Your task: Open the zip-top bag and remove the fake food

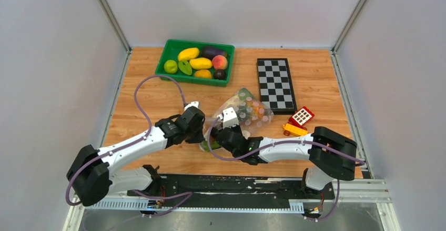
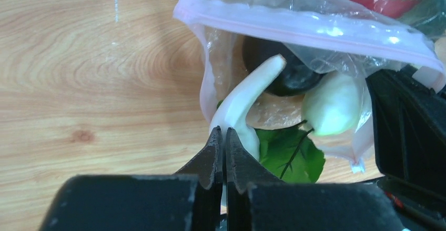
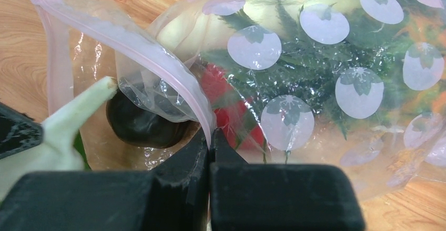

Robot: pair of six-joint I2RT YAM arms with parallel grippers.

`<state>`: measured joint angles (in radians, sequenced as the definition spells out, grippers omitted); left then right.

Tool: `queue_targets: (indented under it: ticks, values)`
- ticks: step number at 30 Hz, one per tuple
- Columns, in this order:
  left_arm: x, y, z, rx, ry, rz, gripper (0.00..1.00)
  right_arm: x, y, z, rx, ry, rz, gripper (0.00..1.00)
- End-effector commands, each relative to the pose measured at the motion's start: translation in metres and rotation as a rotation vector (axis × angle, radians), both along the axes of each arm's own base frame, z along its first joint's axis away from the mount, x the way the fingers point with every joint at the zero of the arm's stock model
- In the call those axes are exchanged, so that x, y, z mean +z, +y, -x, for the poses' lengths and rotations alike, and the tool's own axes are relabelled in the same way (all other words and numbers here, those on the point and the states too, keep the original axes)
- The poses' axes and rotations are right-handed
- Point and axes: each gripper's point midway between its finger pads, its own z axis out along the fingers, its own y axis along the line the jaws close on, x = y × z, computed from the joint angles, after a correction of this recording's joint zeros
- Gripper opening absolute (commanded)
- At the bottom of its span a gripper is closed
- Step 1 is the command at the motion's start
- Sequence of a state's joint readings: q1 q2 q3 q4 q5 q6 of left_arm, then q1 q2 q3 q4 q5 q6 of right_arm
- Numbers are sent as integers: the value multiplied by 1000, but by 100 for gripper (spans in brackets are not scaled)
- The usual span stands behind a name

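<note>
Near the bench's (image 1: 152, 102) middle, beside the chessboard's (image 1: 275, 83) near-left corner, the bag (image 1: 247, 107) lies with its mouth open toward the near edge. The right gripper (image 3: 210, 144) is clenched on its pink zip strip. The left gripper (image 2: 223, 142) is clenched, tips touching the radish (image 2: 252, 89) poking out of the mouth.

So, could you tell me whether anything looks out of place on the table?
Only at the zip-top bag: its mouth gapes, with the long white radish and a leafy green piece poking out toward the closed jaws of the left gripper. Nothing looks spilled or damaged.
</note>
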<state>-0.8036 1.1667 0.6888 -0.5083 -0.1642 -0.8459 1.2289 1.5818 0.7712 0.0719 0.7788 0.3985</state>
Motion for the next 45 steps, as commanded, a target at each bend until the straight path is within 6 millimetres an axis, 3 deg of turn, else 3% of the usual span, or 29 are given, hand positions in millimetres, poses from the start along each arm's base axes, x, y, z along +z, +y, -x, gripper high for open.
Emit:
queue_targets:
  ticks: [1,6,10,13,17,21,26,30,34,36,39,41,45]
  values:
    - [50,9,-12,6,-117,-6,0,10,1,-3,-20,-10,-48,0]
    - [105,40,-27,30,-247,-107,0,7,-2,-4,-33,-16,-32,0]
    - [132,70,-53,84,-325,-190,0,8,-2,-4,-32,-17,-30,0]
    - [158,84,-90,141,-389,-177,0,9,-2,-4,-28,-21,-25,0]
    - [186,101,-158,250,-481,-167,0,11,0,-5,-9,-29,-16,0]
    - [194,127,-236,377,-536,-175,0,14,6,-4,29,-31,-16,0]
    - [188,158,-328,468,-584,-219,3,21,14,-3,76,-44,-17,0]
    - [172,168,-396,446,-592,-235,13,23,20,-2,109,-42,-18,0]
    - [151,172,-444,429,-575,-248,29,22,25,-2,127,-39,-9,0]
    - [138,176,-458,431,-562,-245,44,24,27,-3,132,-40,-7,0]
    - [136,176,-459,429,-554,-222,56,27,28,-3,133,-43,-4,0]
    - [135,172,-450,411,-543,-199,65,30,28,-4,131,-47,-9,0]
    - [144,160,-415,373,-510,-136,72,32,26,-3,129,-47,-13,0]
